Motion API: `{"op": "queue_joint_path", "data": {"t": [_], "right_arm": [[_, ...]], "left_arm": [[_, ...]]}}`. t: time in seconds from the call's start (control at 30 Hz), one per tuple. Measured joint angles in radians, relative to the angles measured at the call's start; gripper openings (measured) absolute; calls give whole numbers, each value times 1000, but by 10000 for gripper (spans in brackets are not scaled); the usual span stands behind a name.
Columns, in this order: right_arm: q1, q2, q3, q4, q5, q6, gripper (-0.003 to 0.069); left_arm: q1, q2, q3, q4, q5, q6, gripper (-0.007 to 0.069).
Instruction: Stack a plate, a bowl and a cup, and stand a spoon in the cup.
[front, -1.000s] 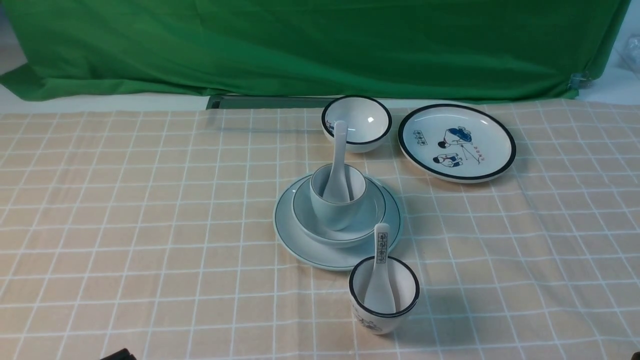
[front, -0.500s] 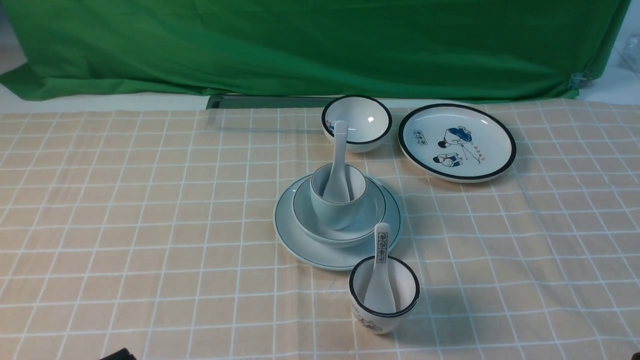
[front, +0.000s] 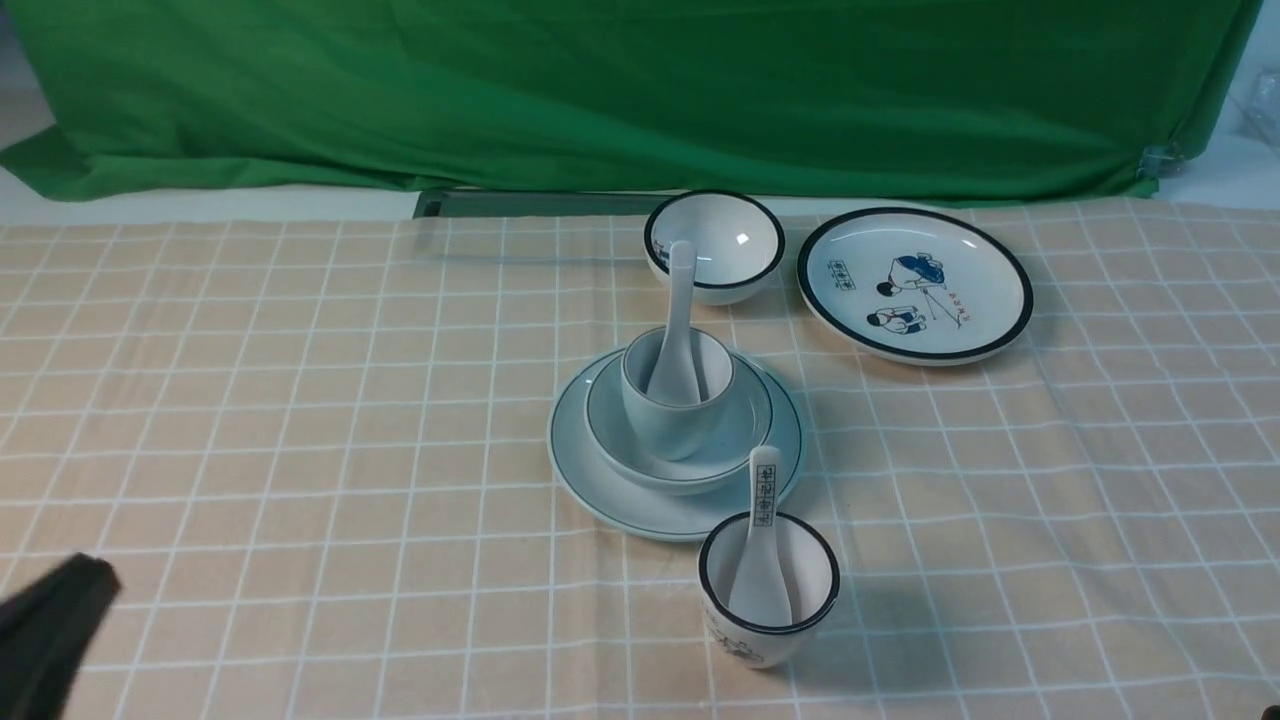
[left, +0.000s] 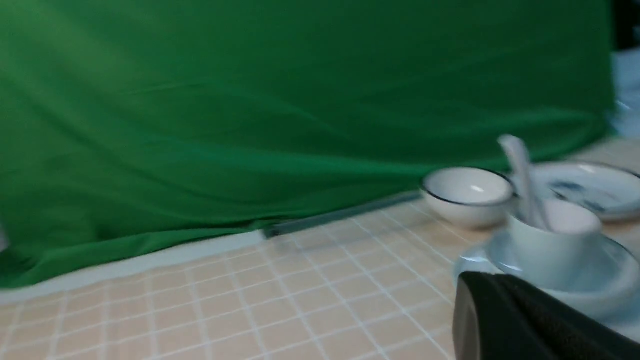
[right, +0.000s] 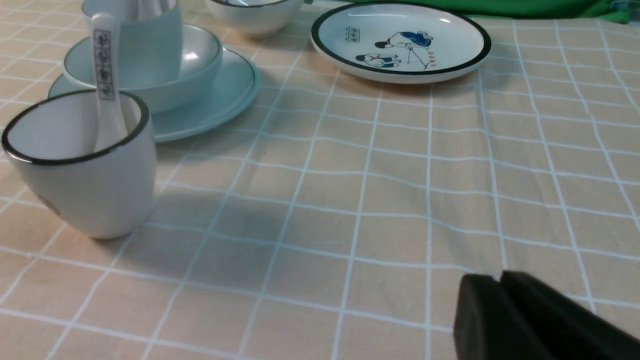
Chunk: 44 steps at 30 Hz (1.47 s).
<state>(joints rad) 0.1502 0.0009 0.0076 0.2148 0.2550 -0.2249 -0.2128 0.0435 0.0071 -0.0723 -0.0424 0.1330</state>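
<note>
In the middle of the table stands a pale blue-green stack. The plate (front: 590, 482) is at the bottom, the bowl (front: 748, 420) sits on it, and the cup (front: 665, 428) sits in the bowl. The plain spoon (front: 680, 300) stands in the cup with its handle up. My left gripper (front: 95, 575) is at the near left, well apart from the stack, its black fingers pressed together and holding nothing. In the left wrist view the gripper (left: 480, 280) has the stack just beyond it. My right gripper (right: 497, 280) hovers over bare cloth, fingers together and empty.
A white black-rimmed cup (front: 790, 610) holding a printed-handle spoon (front: 762, 500) stands just in front of the stack. A white black-rimmed bowl (front: 713, 245) and a cartoon plate (front: 913, 283) lie behind it. Green cloth (front: 640, 90) hangs along the table's far edge.
My left gripper has come into the front view at the lower left. The tableware has not moved.
</note>
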Motion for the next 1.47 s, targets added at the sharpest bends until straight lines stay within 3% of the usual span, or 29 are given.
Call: {"op": "queue_joint_path", "data": {"t": [0.03,0.13,0.23,1.47], "right_arm": [[0,0,0,0,0,0,69],[0,0,0,0,0,0,77],[0,0,0,0,0,0,86],[0,0,0,0,0,0,183]], "left_arm": [[13,0,0,0,3,-9,4],[187,-41,0,-9,154,-105,4],[222,-44,0,-11,273,-119,4],[224,-44,0,18,266,-133,4]]}}
